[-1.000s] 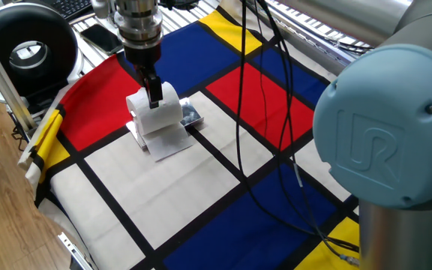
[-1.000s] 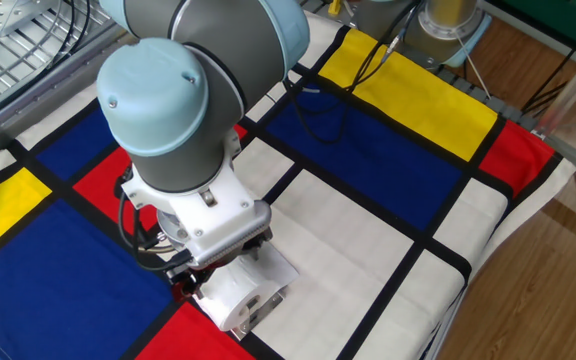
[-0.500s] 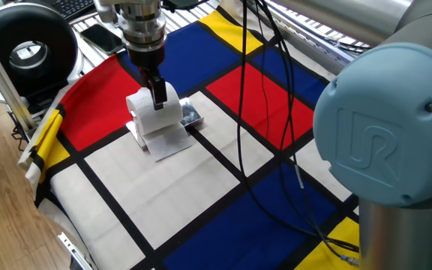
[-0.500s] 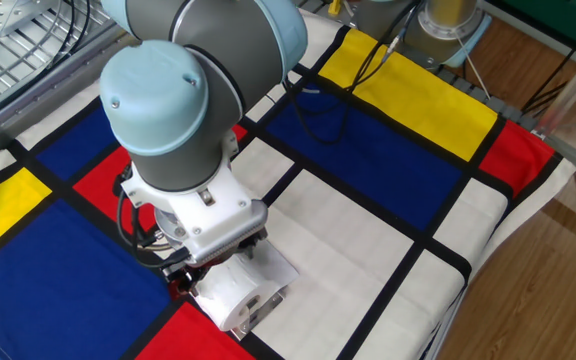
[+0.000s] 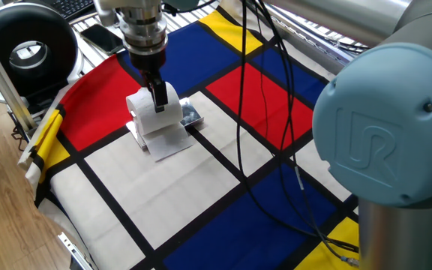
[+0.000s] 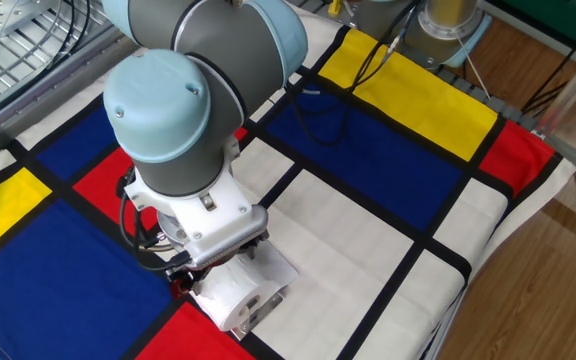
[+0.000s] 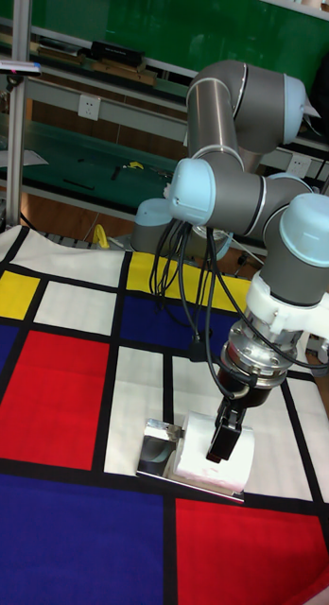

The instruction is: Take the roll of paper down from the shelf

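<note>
White roll of paper [image 5: 156, 114] sits on the shelf [image 7: 157, 454] near the tabletop's [image 5: 201, 195] red corner. My claw [image 5: 157, 101] reaches into it; whether it's pinching, I cannot tell. I judge gripping is in hand; next, lift clear and lower beside the shelf.

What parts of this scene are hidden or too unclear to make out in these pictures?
- End effector: whether it is gripping the roll of paper. In the other fixed view the wrist covers it; elsewhere only one finger shows.
- Shelf: partly hidden under the roll in every view.
- Far side of the roll: blocked by the arm in the other fixed view.
- Loose sheet: whether it rests on the cloth or the shelf is unclear.
</note>
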Controlling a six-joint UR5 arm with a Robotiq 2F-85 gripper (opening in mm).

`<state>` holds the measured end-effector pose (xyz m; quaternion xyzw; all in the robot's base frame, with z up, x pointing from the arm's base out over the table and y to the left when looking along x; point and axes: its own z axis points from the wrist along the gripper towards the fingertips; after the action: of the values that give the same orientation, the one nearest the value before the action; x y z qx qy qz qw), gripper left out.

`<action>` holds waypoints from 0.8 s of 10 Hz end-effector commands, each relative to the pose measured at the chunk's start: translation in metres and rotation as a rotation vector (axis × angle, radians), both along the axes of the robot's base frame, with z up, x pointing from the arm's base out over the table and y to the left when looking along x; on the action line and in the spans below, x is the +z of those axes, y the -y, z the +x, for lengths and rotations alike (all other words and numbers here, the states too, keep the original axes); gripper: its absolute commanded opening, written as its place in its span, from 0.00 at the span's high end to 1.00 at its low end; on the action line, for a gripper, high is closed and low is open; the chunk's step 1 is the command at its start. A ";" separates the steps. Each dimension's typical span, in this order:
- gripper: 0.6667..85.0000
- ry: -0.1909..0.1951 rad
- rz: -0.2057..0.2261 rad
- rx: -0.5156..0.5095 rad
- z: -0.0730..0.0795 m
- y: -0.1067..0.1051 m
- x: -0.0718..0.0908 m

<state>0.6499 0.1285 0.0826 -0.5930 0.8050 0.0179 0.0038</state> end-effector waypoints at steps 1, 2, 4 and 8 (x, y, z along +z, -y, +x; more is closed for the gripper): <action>0.00 -0.003 0.010 0.000 0.000 -0.002 0.000; 0.00 0.002 0.010 0.003 0.001 -0.003 0.000; 0.00 0.009 0.020 0.016 0.003 -0.011 -0.002; 0.00 0.008 0.021 0.029 0.003 -0.008 -0.003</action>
<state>0.6525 0.1349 0.0789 -0.6031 0.7974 0.0184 0.0087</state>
